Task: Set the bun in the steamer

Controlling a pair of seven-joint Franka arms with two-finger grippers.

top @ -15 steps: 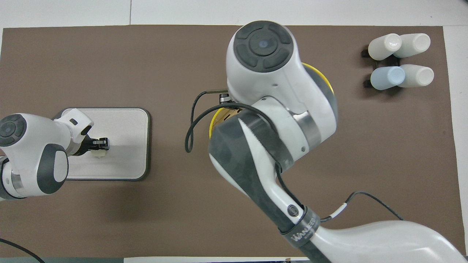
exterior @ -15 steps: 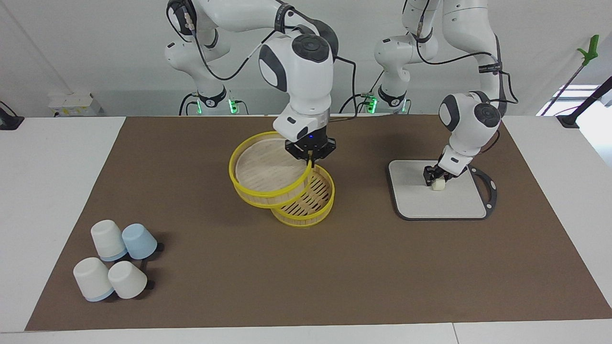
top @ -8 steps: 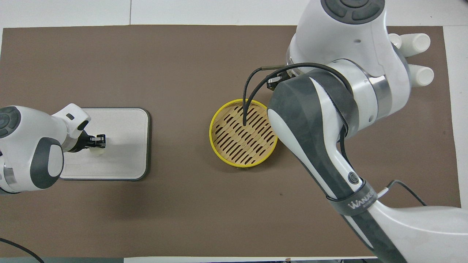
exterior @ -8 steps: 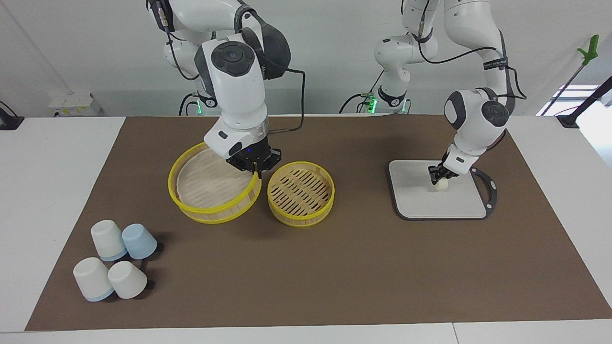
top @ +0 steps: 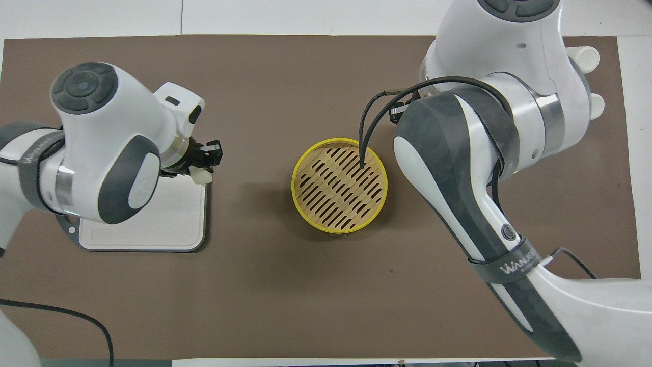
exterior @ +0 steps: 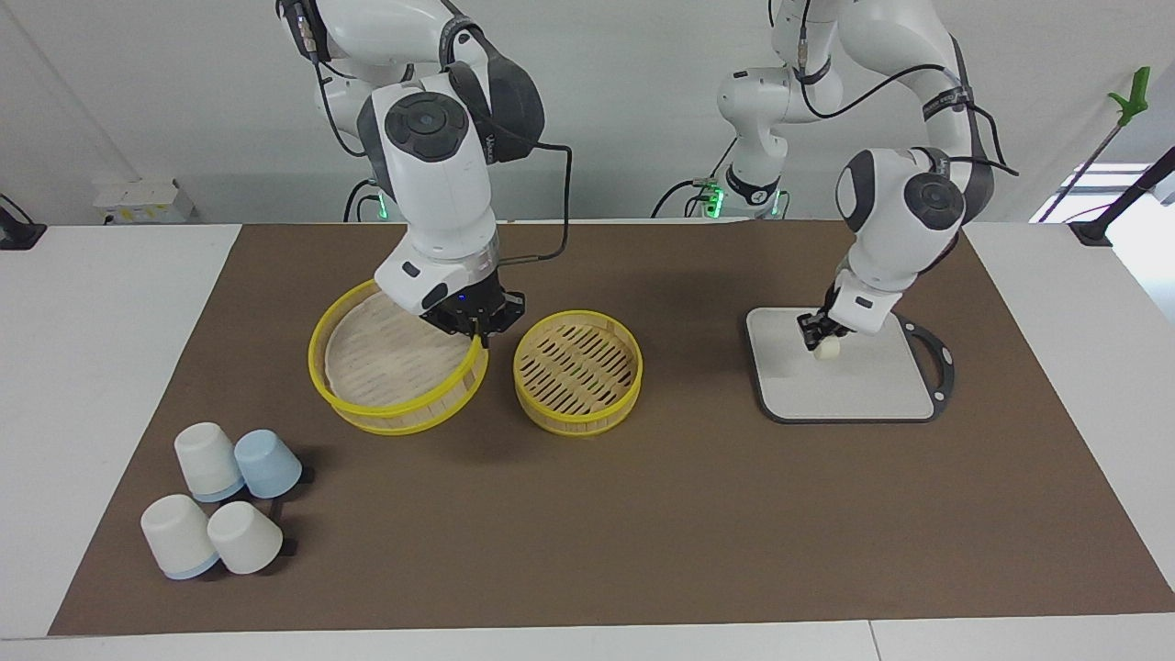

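The steamer [exterior: 576,372] is a round yellow-rimmed basket with a slotted floor, open and empty mid-mat; it also shows in the overhead view [top: 339,184]. My right gripper [exterior: 475,329] is shut on the rim of the matching lid [exterior: 390,367] and holds it tilted beside the steamer, toward the right arm's end. In the overhead view the right arm hides the lid. My left gripper [exterior: 820,336] is shut on the small cream bun [exterior: 827,349] and holds it raised over the grey board [exterior: 844,386], at the board's edge toward the steamer. The gripper [top: 206,162] and bun [top: 202,176] show overhead too.
Several upturned white and pale blue cups [exterior: 225,500] stand in a cluster at the right arm's end of the brown mat, farther from the robots. The grey board [top: 147,224] lies at the left arm's end.
My left gripper has lifted the bun off the board and carried it toward the steamer. My right gripper has moved the lid off the steamer and holds it farther toward the right arm's end.
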